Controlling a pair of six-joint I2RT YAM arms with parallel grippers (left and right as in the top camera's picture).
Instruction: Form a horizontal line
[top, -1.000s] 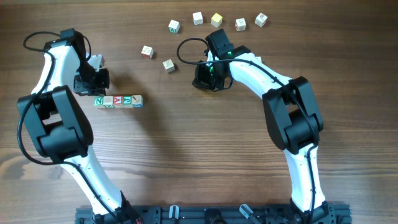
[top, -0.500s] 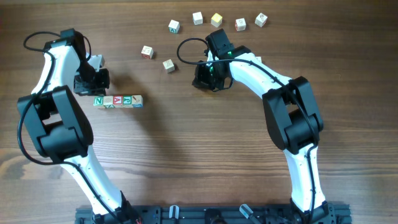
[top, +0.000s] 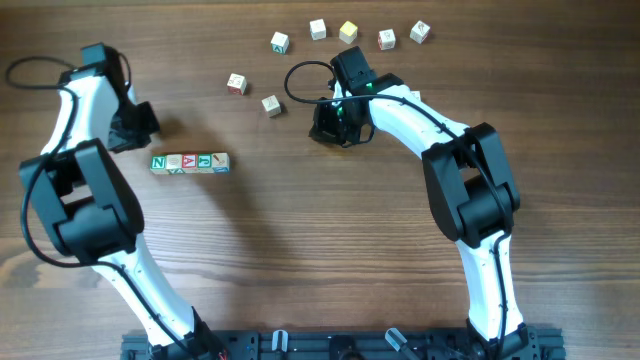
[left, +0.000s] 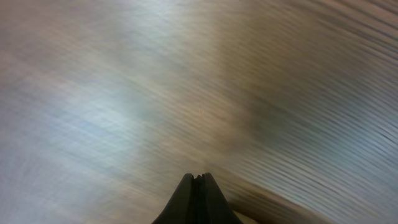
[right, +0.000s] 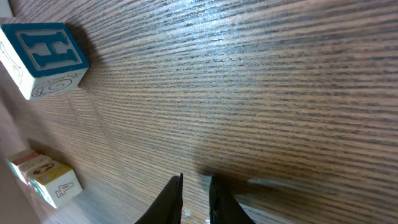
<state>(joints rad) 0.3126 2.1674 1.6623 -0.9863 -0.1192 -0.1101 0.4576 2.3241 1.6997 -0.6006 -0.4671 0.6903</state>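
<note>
The horizontal line (top: 190, 162) is a straight row of five white letter cubes on the wood table, starting with a green N at its left end. My left gripper (top: 133, 126) is up and to the left of the row, apart from it. In the left wrist view its jaws (left: 198, 178) are shut and empty over blurred bare wood. My right gripper (top: 335, 122) sits at the table's upper middle, far right of the row. Its jaws (right: 194, 182) are almost closed on nothing, with a narrow gap.
Loose letter cubes lie near the far edge: two (top: 236, 83) (top: 271, 104) left of my right gripper and several more in an arc (top: 348, 32) behind it. The right wrist view shows a blue H cube (right: 43, 56) and two more cubes (right: 46, 177).
My left arm has swung left and slightly up, away from the row, and its wrist view is motion-blurred. The row and the right arm have not moved.
</note>
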